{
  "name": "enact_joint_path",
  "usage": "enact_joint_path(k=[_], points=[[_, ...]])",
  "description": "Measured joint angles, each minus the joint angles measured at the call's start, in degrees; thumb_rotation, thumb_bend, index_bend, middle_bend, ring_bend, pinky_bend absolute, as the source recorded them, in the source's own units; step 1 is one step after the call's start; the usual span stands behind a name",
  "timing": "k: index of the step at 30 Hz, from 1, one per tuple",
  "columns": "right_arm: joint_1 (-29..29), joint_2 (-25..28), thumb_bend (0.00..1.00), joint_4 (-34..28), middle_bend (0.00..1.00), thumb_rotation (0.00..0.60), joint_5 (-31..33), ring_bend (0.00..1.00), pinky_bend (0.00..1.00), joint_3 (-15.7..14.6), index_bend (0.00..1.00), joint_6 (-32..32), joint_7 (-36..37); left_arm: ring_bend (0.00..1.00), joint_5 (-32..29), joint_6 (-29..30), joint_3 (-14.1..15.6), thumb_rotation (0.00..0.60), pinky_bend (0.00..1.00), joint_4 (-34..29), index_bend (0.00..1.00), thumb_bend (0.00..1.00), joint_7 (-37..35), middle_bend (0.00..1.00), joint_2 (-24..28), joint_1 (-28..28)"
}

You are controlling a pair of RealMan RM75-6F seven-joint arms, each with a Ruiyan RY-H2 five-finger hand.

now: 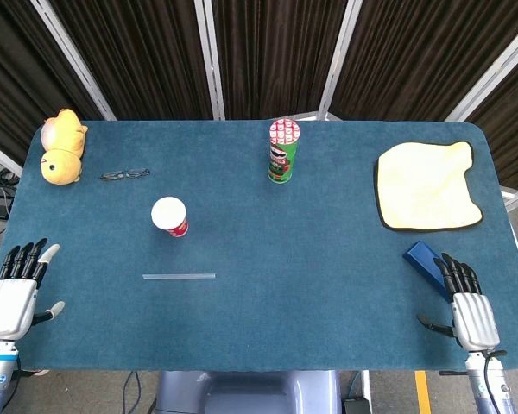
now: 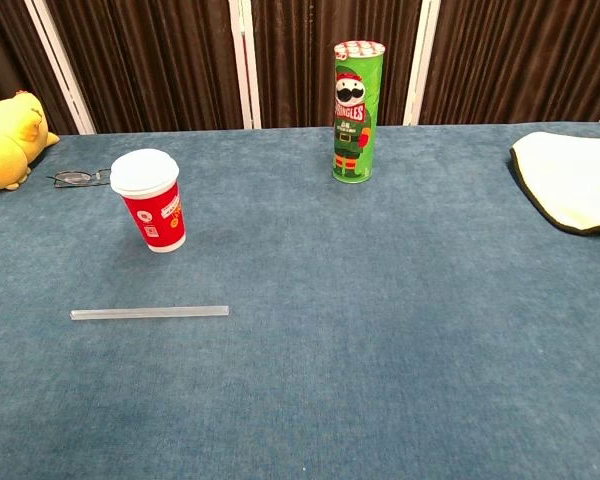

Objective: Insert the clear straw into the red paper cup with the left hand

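A red paper cup (image 1: 171, 216) (image 2: 152, 203) with a white lid stands upright on the blue table, left of centre. The clear straw (image 1: 179, 276) (image 2: 149, 313) lies flat on the cloth just in front of the cup, pointing left to right. My left hand (image 1: 15, 291) hovers over the table's front left corner, fingers spread and holding nothing, well left of the straw. At the front right corner my right hand (image 1: 468, 306) also hovers with its fingers apart, empty. The chest view shows neither hand.
A green Pringles can (image 1: 283, 152) (image 2: 357, 112) stands at the back centre. A yellow plush toy (image 1: 60, 147) (image 2: 8, 140) and glasses (image 1: 124, 174) (image 2: 78, 178) lie back left. A yellow cloth (image 1: 428, 185) (image 2: 574, 181) covers the right side, with a blue object (image 1: 425, 259) beside my right hand.
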Motion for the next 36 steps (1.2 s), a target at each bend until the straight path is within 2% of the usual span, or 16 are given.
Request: enact_joint_path(k=[20,36], points=[[0.0,0.0,0.07,-0.2,0.00,0.600,0.1,0.00,0.00,-0.1,0.00,-0.1,-0.3,0.00,-0.1,-0.7,0.2,0.600,0.00,0.1,0.10,0.00,0.1,0.00,0.0,-0.2],[-0.3,0.1,0.07,-0.4,0.00,0.600,0.5,0.00,0.00,0.1,0.00,0.1,-0.1,0.00,0.4,-1.8,-0.1,0.600,0.00,-2.4,0.10,0.00,1.2,0.00,-0.1,-1.4]])
